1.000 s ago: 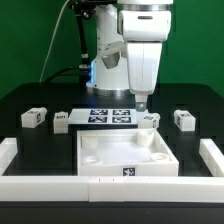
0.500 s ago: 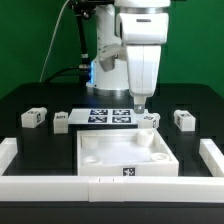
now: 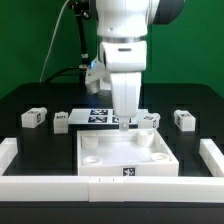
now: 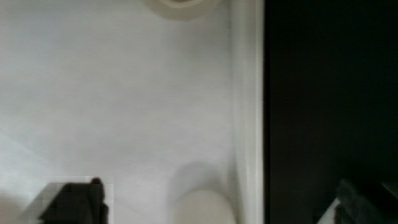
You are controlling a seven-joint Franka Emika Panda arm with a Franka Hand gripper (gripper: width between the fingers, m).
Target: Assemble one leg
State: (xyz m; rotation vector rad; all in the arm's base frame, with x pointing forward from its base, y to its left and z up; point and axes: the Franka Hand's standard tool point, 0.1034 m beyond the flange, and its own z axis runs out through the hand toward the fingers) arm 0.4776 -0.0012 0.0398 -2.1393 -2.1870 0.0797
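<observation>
Four small white legs with tags lie on the black table behind the panel: two at the exterior view's left [image 3: 33,117] [image 3: 61,121], one just right of the gripper [image 3: 150,120], one further right [image 3: 184,119]. My gripper [image 3: 124,122] hangs low over the back rim of the large white square panel [image 3: 100,160]. It is open and holds nothing. In the wrist view the gripper [image 4: 217,205] straddles the panel's rim [image 4: 246,100]; its dark fingertips [image 4: 71,203] stand wide apart. No leg shows there.
The marker board [image 3: 100,114] lies behind the panel, partly hidden by the arm. White rails stand at the left [image 3: 8,150], the right [image 3: 212,152] and along the front [image 3: 60,186]. A corner hole [image 4: 178,5] of the panel shows in the wrist view.
The arm has swung to the exterior view's left, from above the leg right of the marker board to over the panel's back rim. The legs have not moved.
</observation>
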